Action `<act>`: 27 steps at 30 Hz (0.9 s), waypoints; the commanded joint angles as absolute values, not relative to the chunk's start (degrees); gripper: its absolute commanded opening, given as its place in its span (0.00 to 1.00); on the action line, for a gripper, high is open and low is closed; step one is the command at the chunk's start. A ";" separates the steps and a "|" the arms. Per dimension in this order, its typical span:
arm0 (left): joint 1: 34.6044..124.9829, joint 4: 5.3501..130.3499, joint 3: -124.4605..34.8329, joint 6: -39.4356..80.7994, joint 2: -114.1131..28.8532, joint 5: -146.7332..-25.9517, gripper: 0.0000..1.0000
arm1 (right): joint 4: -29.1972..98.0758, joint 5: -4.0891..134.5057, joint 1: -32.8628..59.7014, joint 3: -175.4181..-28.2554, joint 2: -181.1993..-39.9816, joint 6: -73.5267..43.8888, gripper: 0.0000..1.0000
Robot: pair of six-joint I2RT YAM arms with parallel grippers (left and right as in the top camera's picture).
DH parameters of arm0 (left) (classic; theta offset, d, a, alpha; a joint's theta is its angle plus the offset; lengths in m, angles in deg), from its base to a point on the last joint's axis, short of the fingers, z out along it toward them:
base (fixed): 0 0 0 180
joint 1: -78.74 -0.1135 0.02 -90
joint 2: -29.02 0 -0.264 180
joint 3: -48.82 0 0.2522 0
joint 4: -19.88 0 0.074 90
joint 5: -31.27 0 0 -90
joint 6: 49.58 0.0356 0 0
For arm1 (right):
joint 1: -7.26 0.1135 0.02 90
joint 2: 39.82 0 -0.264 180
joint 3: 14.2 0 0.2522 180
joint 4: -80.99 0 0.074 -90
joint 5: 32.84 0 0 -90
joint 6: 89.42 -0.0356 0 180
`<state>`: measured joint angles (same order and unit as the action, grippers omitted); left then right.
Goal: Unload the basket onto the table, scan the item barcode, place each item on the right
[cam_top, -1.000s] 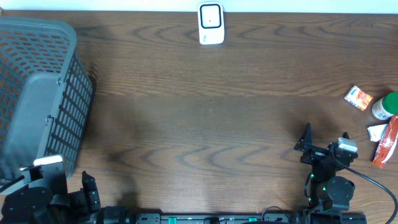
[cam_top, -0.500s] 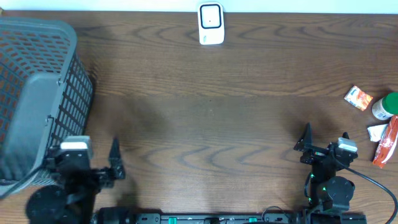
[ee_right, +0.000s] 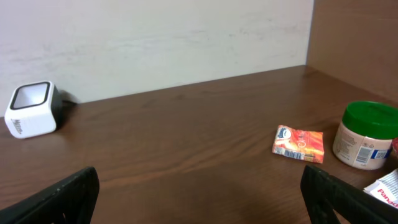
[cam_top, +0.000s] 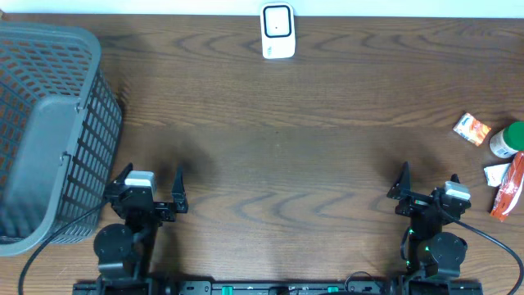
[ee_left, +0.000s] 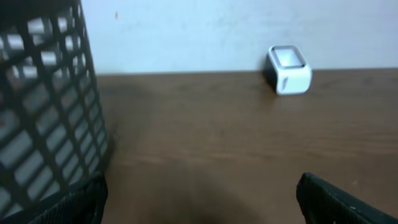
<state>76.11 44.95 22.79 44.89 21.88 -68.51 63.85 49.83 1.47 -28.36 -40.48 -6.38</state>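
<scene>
A white barcode scanner (cam_top: 277, 31) stands at the far edge of the table, facing forward; it also shows in the left wrist view (ee_left: 289, 70) and the right wrist view (ee_right: 30, 109). The items lie at the right edge: an orange packet (cam_top: 472, 129) (ee_right: 299, 144), a green-lidded jar (cam_top: 508, 139) (ee_right: 367, 135), a white sachet (cam_top: 497, 174) and a red pouch (cam_top: 509, 187). My left gripper (cam_top: 151, 174) (ee_left: 202, 202) is open and empty near the front left. My right gripper (cam_top: 429, 177) (ee_right: 200, 199) is open and empty, left of the items.
A large grey mesh basket (cam_top: 49, 131) (ee_left: 43, 112) fills the left side, close beside my left gripper. A pale wall runs behind the scanner, and a brown panel (ee_right: 354, 37) stands at the far right.
My left arm has swung out from the front left corner and now points at the far side, just right of the basket. The right arm has not moved.
</scene>
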 commanded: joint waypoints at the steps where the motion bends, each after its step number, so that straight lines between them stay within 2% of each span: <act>1: 77.27 43.64 25.28 44.10 24.96 -64.31 0.97 | 63.63 49.74 0.93 -28.28 -40.13 -6.01 0.99; 10: 77.33 35.12 32.87 38.79 28.92 -61.21 0.97 | 63.63 49.74 0.93 -28.28 -40.13 -6.01 0.99; 22: 77.33 37.85 34.83 38.79 28.92 -58.91 0.97 | 63.63 49.74 0.93 -28.28 -40.13 -6.01 0.99; 27: 77.33 37.85 34.83 33.35 28.92 -58.85 0.97 | 63.63 49.74 0.93 -28.28 -40.13 -6.01 0.99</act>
<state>77.09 35.69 33.81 37.19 28.39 -61.05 63.85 49.83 1.47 -28.36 -40.48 -6.38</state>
